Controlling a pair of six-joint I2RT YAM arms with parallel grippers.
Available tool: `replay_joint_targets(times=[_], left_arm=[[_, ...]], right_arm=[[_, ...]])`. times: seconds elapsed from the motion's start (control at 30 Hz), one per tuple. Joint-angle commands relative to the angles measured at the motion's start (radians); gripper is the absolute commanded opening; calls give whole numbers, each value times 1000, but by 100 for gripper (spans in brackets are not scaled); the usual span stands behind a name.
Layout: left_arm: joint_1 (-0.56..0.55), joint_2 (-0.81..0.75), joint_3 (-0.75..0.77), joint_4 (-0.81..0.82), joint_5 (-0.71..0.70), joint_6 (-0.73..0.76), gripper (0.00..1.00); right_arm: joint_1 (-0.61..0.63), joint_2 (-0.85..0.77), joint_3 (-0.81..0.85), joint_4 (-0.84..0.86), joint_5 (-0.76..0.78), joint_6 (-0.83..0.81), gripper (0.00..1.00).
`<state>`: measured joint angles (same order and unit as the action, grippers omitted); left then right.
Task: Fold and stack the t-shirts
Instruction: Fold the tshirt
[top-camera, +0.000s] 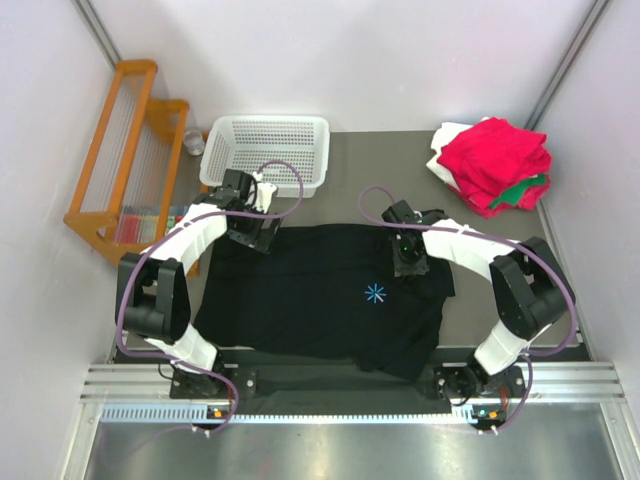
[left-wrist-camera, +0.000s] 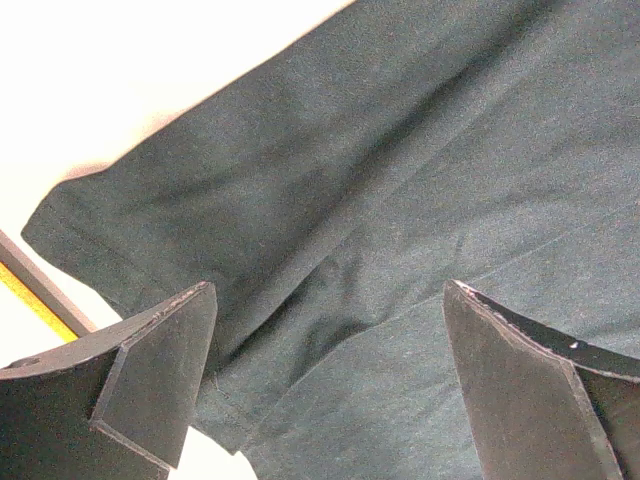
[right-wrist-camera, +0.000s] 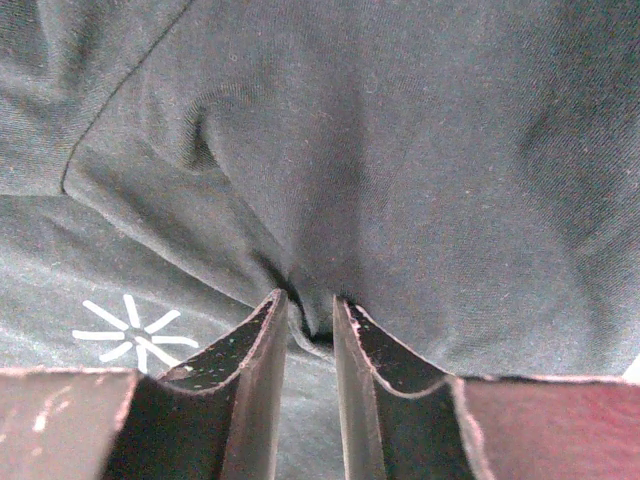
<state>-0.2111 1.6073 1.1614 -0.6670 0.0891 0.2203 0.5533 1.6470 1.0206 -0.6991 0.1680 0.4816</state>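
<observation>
Pinching a pucker of shirt (right-wrist-camera: 400, 150), seemingly to fold it, right claw (right-wrist-camera: 310, 312) grips while left claw (left-wrist-camera: 330, 300) hangs wide open above the bottom hem.

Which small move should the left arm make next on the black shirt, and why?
Probably lower the left fingers and close them on the hemmed edge of the large black cloth t-shirt. They stand wide open above that edge, while the right fingers are nearly together with a cloth pucker between them.
</observation>
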Motion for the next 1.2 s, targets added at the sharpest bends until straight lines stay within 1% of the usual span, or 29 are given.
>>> replay_joint_targets(times=[0.0, 0.33, 0.4, 0.5, 0.53, 0.63, 0.97, 1.17], left_arm=[[-1, -43, 12, 0, 3, 14, 99], [-1, -44, 12, 3, 3, 14, 99], [-1, -46, 12, 1, 1, 16, 99], [-2, -44, 9, 1, -2, 14, 99], [-1, -46, 11, 3, -2, 16, 99], [-1, -46, 8, 3, -2, 16, 99], [-1, -46, 6, 4, 0, 14, 99], [-1, -44, 4, 6, 3, 14, 99]], right_arm=[[-4, -30, -19, 6, 24, -3, 25], [-12, -27, -53, 24, 15, 2, 21], [-12, -29, -50, 24, 13, 0, 19], [-13, -29, -39, 21, 13, 0, 11], [-13, -29, -34, 21, 13, -3, 7], [-13, -30, -25, 18, 16, -5, 0], [-16, -70, 50, -30, 19, -3, 0], [-15, -127, 91, -59, -16, -3, 0]])
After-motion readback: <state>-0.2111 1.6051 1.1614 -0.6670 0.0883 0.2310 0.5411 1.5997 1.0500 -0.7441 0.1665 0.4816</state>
